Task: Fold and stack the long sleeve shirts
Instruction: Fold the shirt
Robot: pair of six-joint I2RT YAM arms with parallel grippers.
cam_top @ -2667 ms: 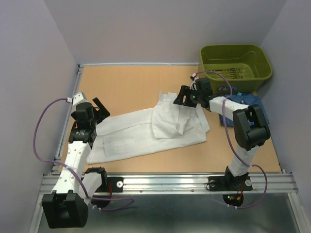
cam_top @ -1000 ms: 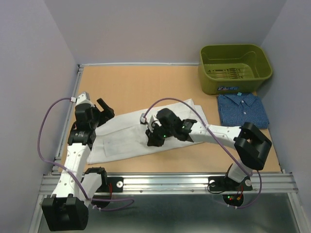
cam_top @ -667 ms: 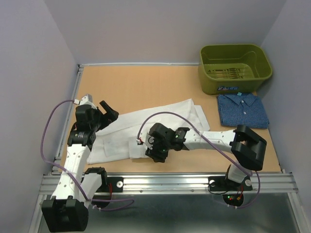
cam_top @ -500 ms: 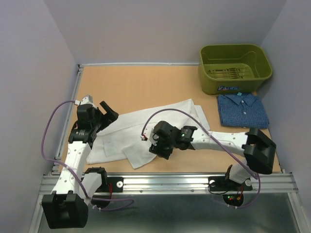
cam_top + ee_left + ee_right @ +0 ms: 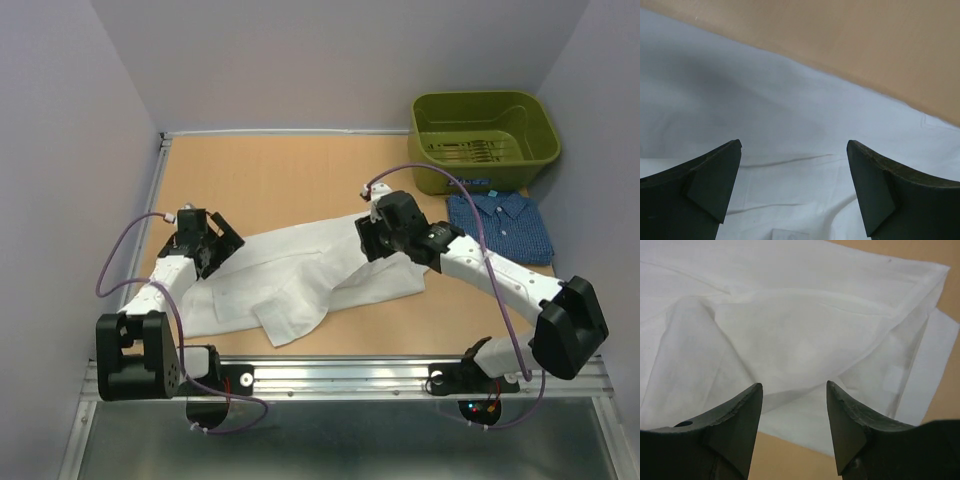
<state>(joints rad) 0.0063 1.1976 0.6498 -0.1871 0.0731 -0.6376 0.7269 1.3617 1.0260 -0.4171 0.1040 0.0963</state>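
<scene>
The white long sleeve shirt (image 5: 300, 272) lies spread across the middle of the table, with a loose flap (image 5: 290, 318) folded toward the front edge. The dark blue shirt (image 5: 505, 222) lies folded at the right, below the bin. My left gripper (image 5: 222, 241) is open over the white shirt's left end, with white cloth (image 5: 790, 125) under its fingers. My right gripper (image 5: 368, 243) hovers open above the shirt's right end. It holds nothing; rumpled white cloth (image 5: 800, 335) and its hem show below its fingers.
An olive-green bin (image 5: 485, 125) stands at the back right corner. Bare tan tabletop (image 5: 280, 180) stretches behind the white shirt. The right arm's forearm (image 5: 480, 265) crosses just in front of the blue shirt.
My right gripper carried white cloth down toward the front left, opened and let it go, then swung back to the shirt's right end. The left arm reached down onto the shirt's left end.
</scene>
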